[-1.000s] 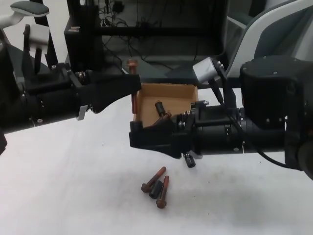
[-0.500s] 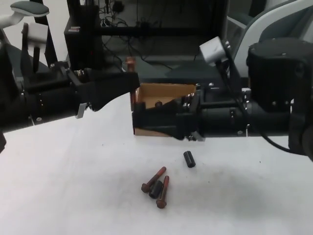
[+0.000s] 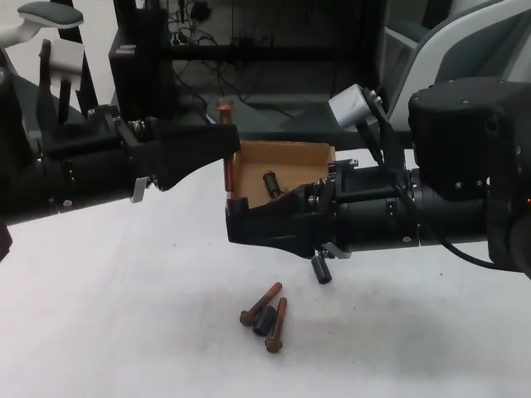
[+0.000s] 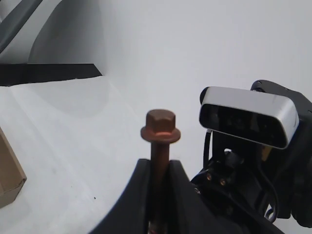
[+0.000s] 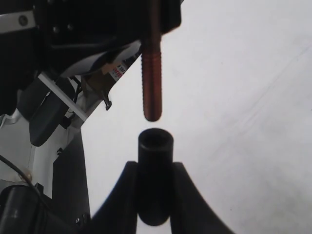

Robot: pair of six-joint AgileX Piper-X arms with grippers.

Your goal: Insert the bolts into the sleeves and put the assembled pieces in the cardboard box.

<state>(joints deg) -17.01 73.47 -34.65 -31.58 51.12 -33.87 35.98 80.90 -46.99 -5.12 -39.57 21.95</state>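
A lab: white bench [image 3: 99,332], black rack [image 3: 145,58], tangled cables [image 3: 249,37] behind.

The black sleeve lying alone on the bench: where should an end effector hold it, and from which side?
Across its middle, from above. The sleeve lies on its side, apart from the nearest bolt, so its long sides look free to pinch.
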